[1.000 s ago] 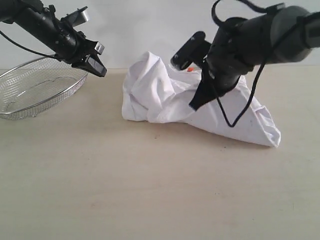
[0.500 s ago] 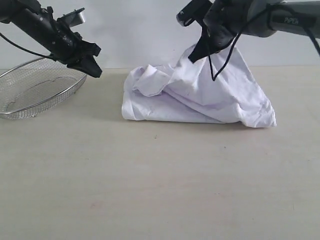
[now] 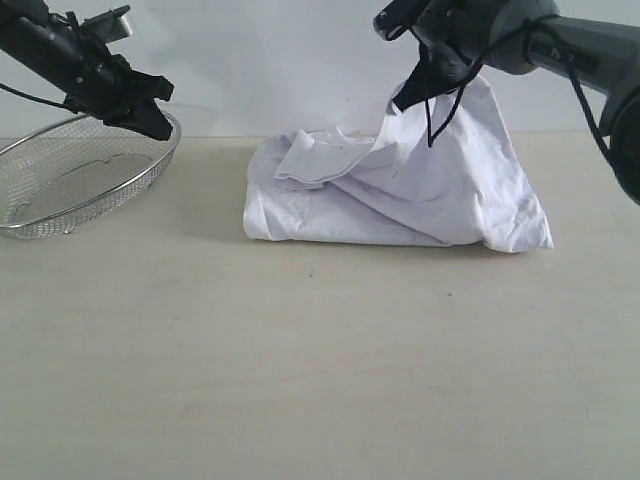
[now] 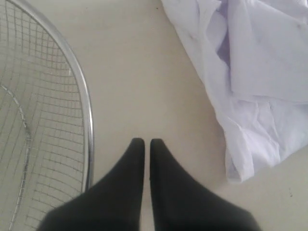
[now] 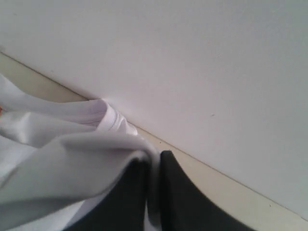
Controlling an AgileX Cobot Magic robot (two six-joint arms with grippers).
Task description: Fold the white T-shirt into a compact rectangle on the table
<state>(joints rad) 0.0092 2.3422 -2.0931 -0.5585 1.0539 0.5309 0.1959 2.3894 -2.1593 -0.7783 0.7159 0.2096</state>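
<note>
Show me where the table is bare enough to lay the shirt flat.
Widest: the strip of pale beige wood-grain table on the camera's side of the silver wire-mesh basket and wrinkled white cotton T-shirt. Narrower: the gap between basket and shirt. Crowded: around the shirt's raised part, where the right hand pinches it up.

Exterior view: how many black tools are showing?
2. The left tool hangs shut and empty beside the silver wire-mesh basket; the right tool, up high, is shut on the wrinkled white T-shirt.
</note>
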